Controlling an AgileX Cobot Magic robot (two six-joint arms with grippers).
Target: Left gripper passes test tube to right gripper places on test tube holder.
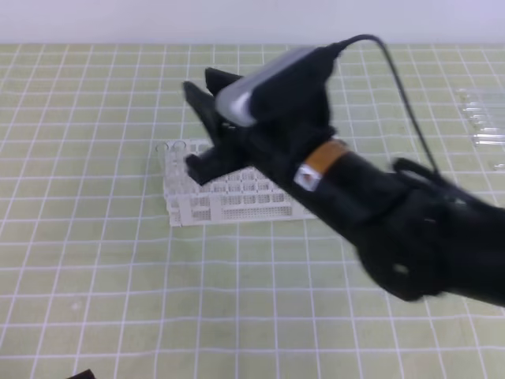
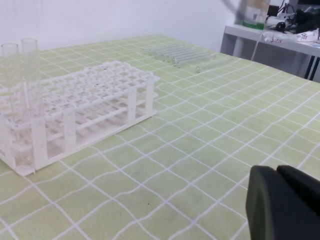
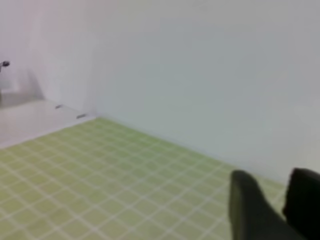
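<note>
Green gridded mat [image 1: 95, 260] covering the table. Right arm [image 1: 394, 229] stretched across the middle, orange band at the wrist, right gripper [image 1: 193, 126] raised above the white test tube holder [image 1: 229, 201], fingers [image 3: 250, 210] spread apart with nothing visible between them. Holder standing on the mat, two clear test tubes [image 2: 22, 65] upright in one corner. Bundle of spare tubes [image 2: 180, 54] lying well apart. Left gripper [image 2: 285, 202] low by the mat, fingers pressed together, empty.

The blurred black right claw [image 1: 197, 126] and its arm cover much of the white lattice rack [image 1: 207, 201]. The left claw's black fingers [image 2: 285, 205] are cut off by the wrist view's lower edge.
</note>
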